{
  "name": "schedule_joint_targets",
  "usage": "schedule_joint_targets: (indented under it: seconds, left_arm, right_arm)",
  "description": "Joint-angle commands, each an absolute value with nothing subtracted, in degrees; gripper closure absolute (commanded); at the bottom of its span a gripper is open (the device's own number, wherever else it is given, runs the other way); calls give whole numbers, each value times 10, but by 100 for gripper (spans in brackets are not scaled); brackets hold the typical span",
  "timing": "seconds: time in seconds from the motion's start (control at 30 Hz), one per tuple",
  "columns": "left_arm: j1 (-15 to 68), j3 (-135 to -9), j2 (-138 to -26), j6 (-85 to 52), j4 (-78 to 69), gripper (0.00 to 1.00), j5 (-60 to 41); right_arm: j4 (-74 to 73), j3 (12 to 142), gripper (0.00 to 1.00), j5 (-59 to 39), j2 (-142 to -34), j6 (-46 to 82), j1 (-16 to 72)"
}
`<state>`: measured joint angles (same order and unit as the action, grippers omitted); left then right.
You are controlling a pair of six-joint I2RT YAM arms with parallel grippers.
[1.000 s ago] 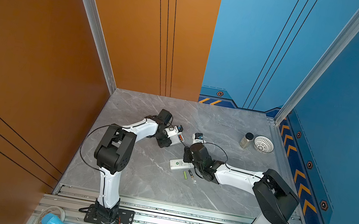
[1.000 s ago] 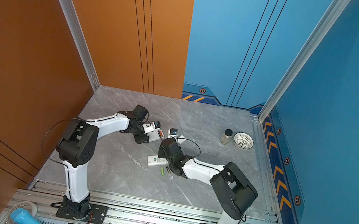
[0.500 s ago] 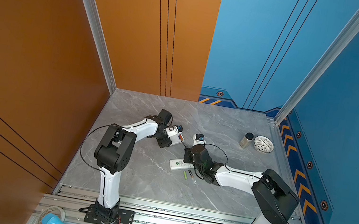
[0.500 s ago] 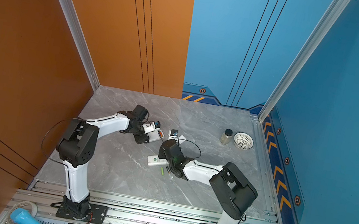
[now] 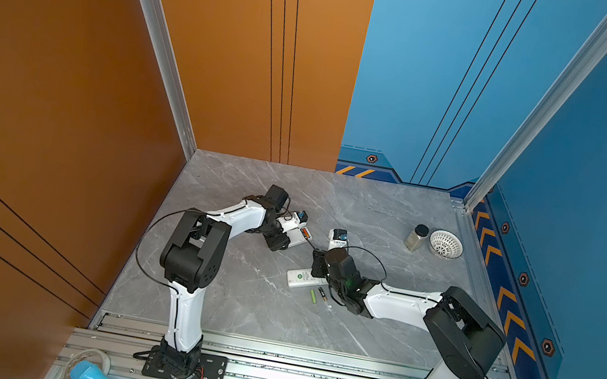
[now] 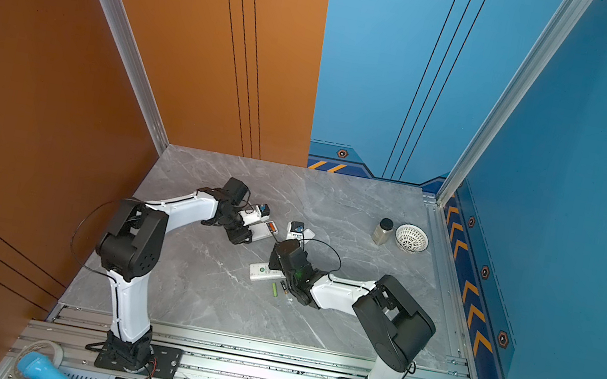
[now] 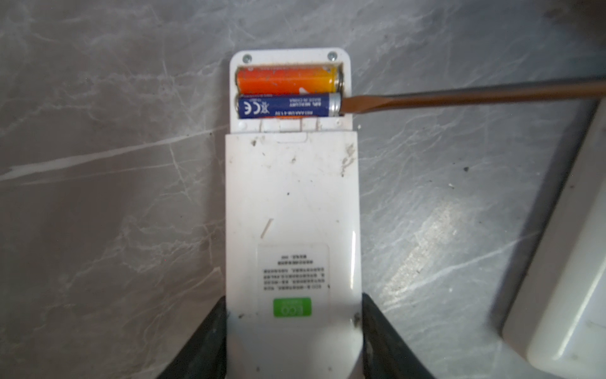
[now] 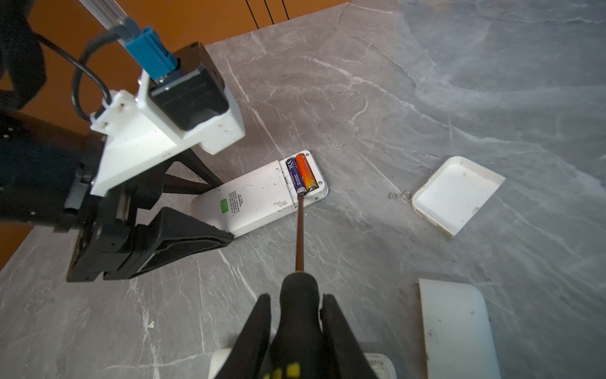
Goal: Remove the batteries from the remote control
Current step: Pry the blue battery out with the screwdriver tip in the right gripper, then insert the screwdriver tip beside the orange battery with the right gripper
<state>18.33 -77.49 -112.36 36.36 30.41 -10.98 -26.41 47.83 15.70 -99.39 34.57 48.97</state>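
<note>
Two batteries lie side by side in the open compartment at one end of the remote control (image 7: pixel 292 197): an orange battery (image 7: pixel 288 80) nearest the end wall and a dark blue battery (image 7: pixel 282 105) next to it, towards the remote's body. The flat tip of the screwdriver (image 8: pixel 300 236) meets the bare metal end of the blue one, at the compartment's edge. The remote lies back up on the desk (image 5: pixel 231 304), about midway across and a little nearer the far edge than the near one. My left end effector (image 7: pixel 294 300) is clenched on the remote's other end, one black finger pressed against each long side. My right end effector (image 8: pixel 296 297) is clamped round the screwdriver's black handle, with the shaft slanting down to the compartment. A white battery cover (image 8: pixel 455 193) lies hollow side up on the desk, well apart from the remote. Closer to the near edge, a second white remote (image 5: pixel 303 279) lies partly under the right wrist, and just beside it a lime green battery (image 5: pixel 313 296) and a black battery (image 5: pixel 322 293) rest loose on the desk. Near the far right corner a small jar (image 5: pixel 417 238) stands next to a white perforated bowl (image 5: pixel 446 245).
</note>
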Motion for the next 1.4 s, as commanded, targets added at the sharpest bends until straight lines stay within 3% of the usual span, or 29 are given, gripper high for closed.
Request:
schedule_joint_targets:
  seconds: [0.0,0.4,0.63,0.8,1.0,1.37]
  left_arm:
    - [202,-767,-1137,394,384,100,-218]
    - [200,-770,-1133,385,377,100,-200]
    - [201,-764,-1127,383,365,100,-185]
    - [211,-759,-1125,388,358,100,-173]
    - [227,-742,-1112,395,338,100,-149]
    - [250,-716,-1092,407,309,100,-84]
  right_arm:
    - [-399,485,100,185,-959,358,485]
    - [-364,463,100,198,-929,363,480]
    - [-228,452,100,210,-850,396,442]
    - [-11,544,100,97,-850,421,397]
    - [124,625,100,-35,-899,459,380]
    - [258,722,100,-86,-961,445,385]
